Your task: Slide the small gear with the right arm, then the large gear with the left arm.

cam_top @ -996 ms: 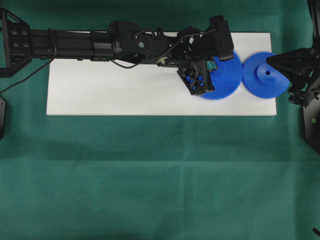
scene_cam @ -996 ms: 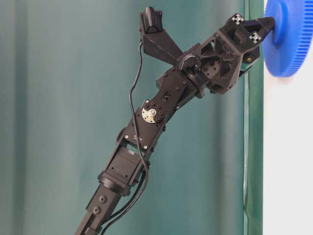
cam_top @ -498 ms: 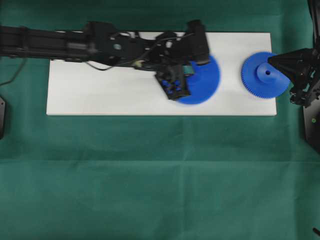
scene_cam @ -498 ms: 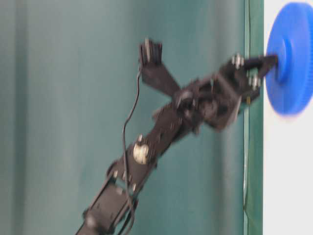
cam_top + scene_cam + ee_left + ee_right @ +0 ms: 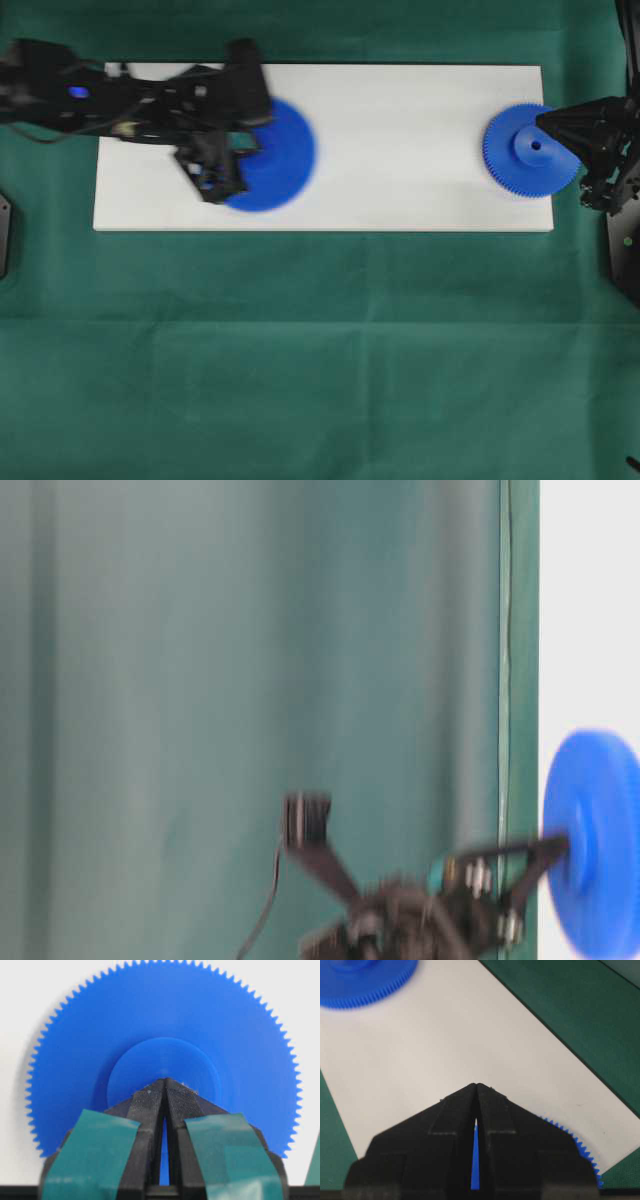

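Note:
The large gear [image 5: 280, 160] lies blurred on the left part of the white board [image 5: 400, 150]. My left gripper [image 5: 252, 140] reaches over it from the left. In the left wrist view the shut, teal-taped fingertips [image 5: 150, 1097] press on the raised hub of the large gear [image 5: 165, 1025]. At table level the left gripper [image 5: 560, 848] touches the large gear [image 5: 600, 840]. The small gear [image 5: 525, 160] sits at the board's right end, with my shut right gripper [image 5: 545, 124] over its hub. The right gripper [image 5: 476, 1084] hides most of the small gear [image 5: 572, 1142]; the large gear [image 5: 365, 980] shows far off.
Green cloth [image 5: 320, 350] surrounds the board on all sides. The bare stretch of board between the two gears is wide. The right arm's base [image 5: 620, 180] stands just off the board's right edge.
The left gripper has dragged the large gear leftward along the board, from meshing with the small gear to the board's left part. The right gripper and small gear have not moved.

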{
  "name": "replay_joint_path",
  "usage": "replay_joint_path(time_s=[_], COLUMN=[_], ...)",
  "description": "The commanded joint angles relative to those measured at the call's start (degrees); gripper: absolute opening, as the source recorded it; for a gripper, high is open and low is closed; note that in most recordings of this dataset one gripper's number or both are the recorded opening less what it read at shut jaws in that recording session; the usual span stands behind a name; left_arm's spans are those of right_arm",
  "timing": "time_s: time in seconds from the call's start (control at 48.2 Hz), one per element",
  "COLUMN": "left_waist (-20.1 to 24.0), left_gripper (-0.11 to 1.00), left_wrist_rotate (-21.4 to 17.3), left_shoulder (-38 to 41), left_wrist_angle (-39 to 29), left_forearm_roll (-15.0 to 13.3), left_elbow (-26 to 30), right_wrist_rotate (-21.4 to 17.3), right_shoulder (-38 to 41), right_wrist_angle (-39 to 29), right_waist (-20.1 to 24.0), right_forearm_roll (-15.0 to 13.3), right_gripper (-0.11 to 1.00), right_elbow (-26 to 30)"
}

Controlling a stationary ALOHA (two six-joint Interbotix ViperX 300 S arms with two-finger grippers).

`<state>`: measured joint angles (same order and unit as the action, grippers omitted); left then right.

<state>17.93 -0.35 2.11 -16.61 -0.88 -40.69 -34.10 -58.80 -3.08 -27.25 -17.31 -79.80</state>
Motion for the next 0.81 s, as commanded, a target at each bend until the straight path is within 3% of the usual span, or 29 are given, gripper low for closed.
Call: replay_joint_path(time_s=[0.0,0.145,0.374,0.789], left_waist=[1.93,3.25,5.19,5.54], left_gripper=[0.0,0.0,0.0,0.0], left_wrist_rotate=[0.44,1.05,1.14,1.05], left_shoulder=[-3.25,-9.4,-17.14,-18.9], left_wrist_angle=[-0.26,-0.26,-0.26,-0.26], left_forearm_roll=[0.0,0.0,-0.09,-0.09], left_elbow=[-5.62,-12.39,-18.19,-18.9], right_wrist_rotate=[-0.09,-0.09,-0.18,-0.18], right_shoulder=[0.62,0.88,1.14,1.14], right_wrist_angle=[0.62,0.62,0.7,0.7], right_waist=[0.09,0.09,0.09,0.09], right_forearm_roll=[-0.09,-0.09,0.0,0.09], right_gripper=[0.51,0.51,0.51,0.51], right_elbow=[1.41,1.49,1.32,1.23])
